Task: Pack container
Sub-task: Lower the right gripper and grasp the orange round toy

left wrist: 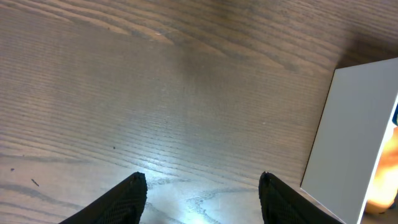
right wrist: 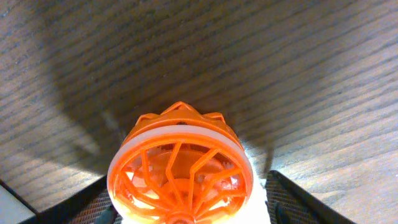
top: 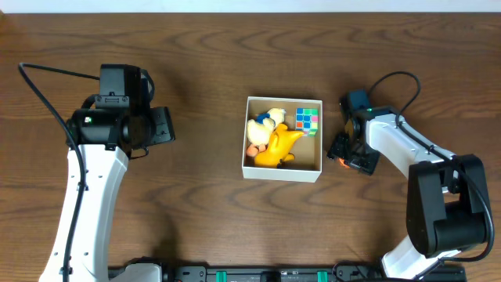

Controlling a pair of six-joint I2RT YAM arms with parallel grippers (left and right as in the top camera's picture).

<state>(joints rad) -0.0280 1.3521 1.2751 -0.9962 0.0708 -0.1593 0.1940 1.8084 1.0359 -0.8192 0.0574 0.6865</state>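
The container (top: 282, 171), a square white-walled box, sits mid-table and holds a yellow duck toy (top: 275, 145), a coloured puzzle cube (top: 307, 120) and a pale plush toy (top: 258, 128). My right gripper (top: 344, 153) is just right of the container, closing around a round orange and white wheel-like toy (right wrist: 180, 180), which fills the space between its fingers (right wrist: 185, 202). My left gripper (top: 164, 125) is open and empty over bare wood (left wrist: 202, 186), well left of the container. The container's white wall (left wrist: 354, 124) shows at the right edge of the left wrist view.
The brown wooden table (top: 203, 47) runs all round the container. The right arm's cable (top: 399, 78) loops behind its wrist and the left arm's cable (top: 47, 94) runs along the far left.
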